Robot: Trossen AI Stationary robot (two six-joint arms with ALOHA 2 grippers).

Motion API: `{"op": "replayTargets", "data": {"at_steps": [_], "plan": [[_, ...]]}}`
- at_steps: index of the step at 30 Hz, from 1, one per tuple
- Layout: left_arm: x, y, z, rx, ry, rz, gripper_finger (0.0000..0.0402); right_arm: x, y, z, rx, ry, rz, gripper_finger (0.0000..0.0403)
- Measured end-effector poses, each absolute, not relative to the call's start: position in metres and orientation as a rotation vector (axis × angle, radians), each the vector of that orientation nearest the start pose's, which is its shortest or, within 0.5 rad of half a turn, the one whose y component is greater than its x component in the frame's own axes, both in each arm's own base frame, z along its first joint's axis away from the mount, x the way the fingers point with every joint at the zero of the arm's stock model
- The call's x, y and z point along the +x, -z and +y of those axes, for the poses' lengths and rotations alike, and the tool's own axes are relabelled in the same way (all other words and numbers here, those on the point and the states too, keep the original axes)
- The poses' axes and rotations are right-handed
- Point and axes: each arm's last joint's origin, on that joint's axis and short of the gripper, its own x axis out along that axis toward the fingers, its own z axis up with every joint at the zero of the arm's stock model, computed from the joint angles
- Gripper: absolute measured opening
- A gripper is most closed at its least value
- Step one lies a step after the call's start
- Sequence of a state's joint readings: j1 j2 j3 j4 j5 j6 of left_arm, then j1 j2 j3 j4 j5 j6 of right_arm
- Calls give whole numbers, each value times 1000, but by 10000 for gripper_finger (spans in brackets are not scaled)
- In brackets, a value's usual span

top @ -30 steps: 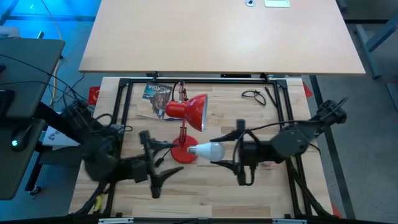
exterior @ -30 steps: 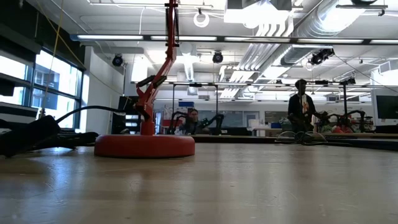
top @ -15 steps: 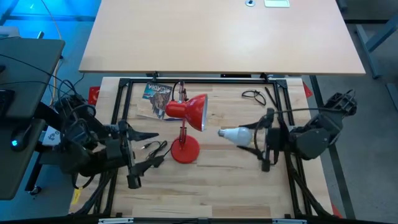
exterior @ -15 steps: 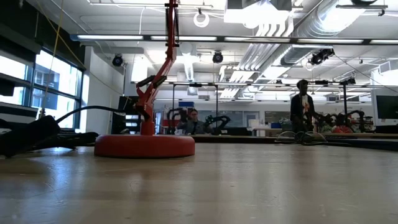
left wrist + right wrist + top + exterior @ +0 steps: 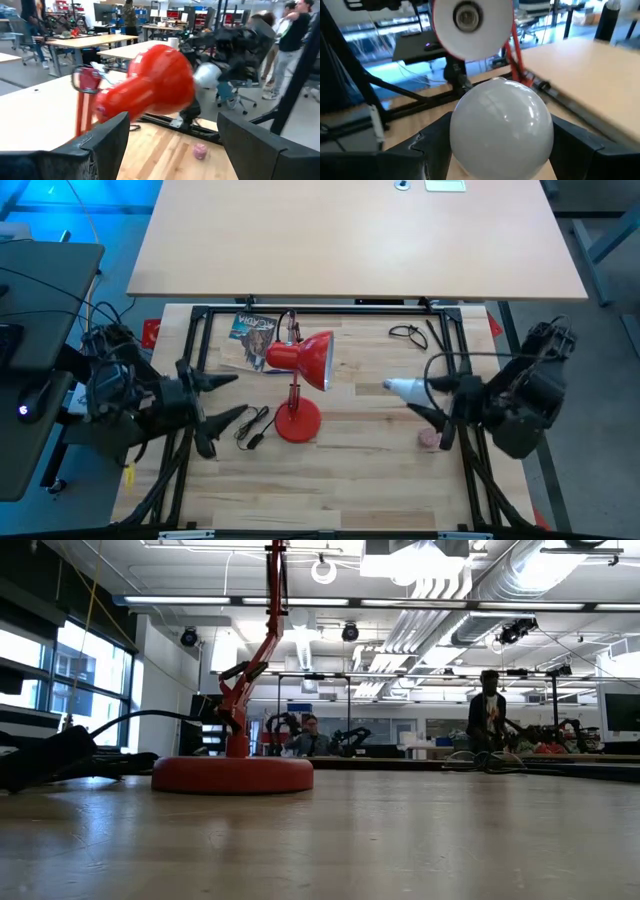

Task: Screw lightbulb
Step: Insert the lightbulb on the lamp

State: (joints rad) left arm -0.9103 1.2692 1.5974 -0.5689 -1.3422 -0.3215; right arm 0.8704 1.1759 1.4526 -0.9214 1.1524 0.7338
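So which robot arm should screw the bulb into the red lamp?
The right one, I think. The right gripper already holds the lightbulb, aimed at the red lamp and its open socket. The left gripper is open and empty.

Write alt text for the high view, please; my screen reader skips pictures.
Seen from above: the right gripper holds a white lightbulb to the right of a red desk lamp on a wooden table. The left gripper waits open left of the lamp, and a small pink ball lies near the right arm.
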Motion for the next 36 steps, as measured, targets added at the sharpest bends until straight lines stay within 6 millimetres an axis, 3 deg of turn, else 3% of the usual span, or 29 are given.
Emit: {"op": "replayTargets", "data": {"at_steps": [5, 12, 16, 20, 27, 30, 36], "plan": [[151, -484, -122, -125, -431, 53, 289, 154, -393, 136, 332, 368, 138, 254], [115, -502, -60, -212, -331, 38, 289, 145, -400, 101, 406, 440, 36, 254], [92, -497, -40, -212, -337, 42, 273, 142, -406, 85, 417, 456, 24, 254], [82, -471, -33, -242, -340, 45, 216, 147, -406, 78, 439, 467, 27, 256], [85, -408, -36, -324, -269, 38, 18, 164, -410, 76, 471, 439, -5, 251], [81, -397, -33, -384, -258, -29, 16, 173, -412, 71, 488, 424, -23, 251], [76, -389, -31, -309, -205, 7, 3, 182, -421, 64, 655, 309, -86, 251]]}}
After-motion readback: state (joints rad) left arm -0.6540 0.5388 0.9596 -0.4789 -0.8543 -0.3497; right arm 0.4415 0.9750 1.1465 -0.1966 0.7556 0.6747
